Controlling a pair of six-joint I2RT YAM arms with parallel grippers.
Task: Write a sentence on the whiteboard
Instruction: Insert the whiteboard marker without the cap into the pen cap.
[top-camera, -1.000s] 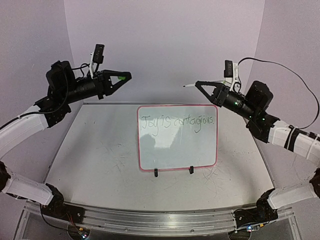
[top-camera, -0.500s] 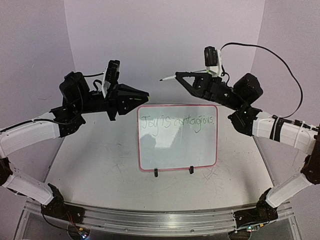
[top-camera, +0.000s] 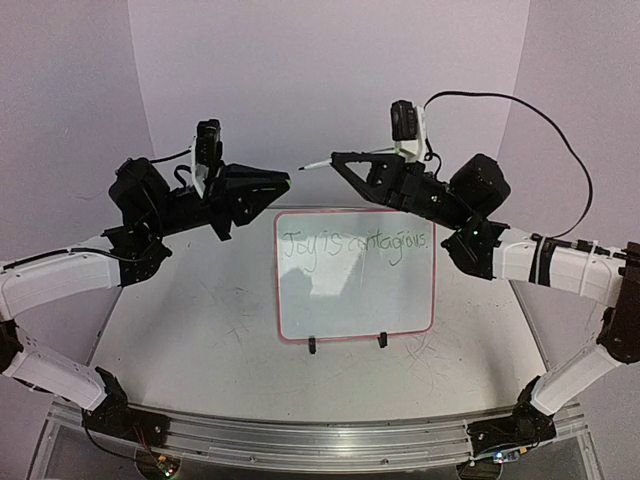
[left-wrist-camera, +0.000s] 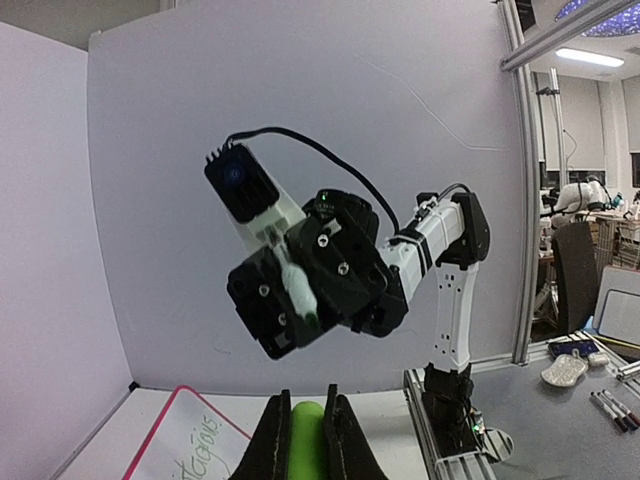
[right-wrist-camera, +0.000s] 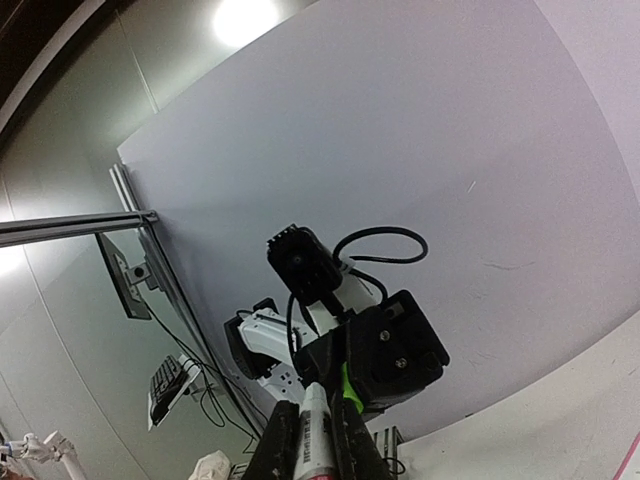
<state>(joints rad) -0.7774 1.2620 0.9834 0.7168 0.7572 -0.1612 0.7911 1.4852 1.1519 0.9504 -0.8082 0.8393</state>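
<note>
A: Green, that bit pinched in the left gripper (top-camera: 283, 182). What is it?
B: Hard to say. The fingers are clamped on a short green piece (left-wrist-camera: 306, 445). In the wrist view only its rounded top shows between them, and the bottom edge of the frame cuts off the rest.
A: And just right of it?
B: A thin white marker (top-camera: 316, 163), its tip pointing at the left gripper, near it but apart. The right gripper (top-camera: 338, 158) is closed tight around the barrel, so most of the barrel is hidden. Its reddish label is too blurred to read.
A: The whiteboard (top-camera: 350, 300)?
B: Propped on the table (top-camera: 180, 320), lower than both grippers and touching neither. The sentence (top-camera: 355, 245) runs along its top in thin green: "Joy is contagious." The left wrist view catches only one corner and the last letters. Of the stand, just two black feet (top-camera: 313, 346) show.
</note>
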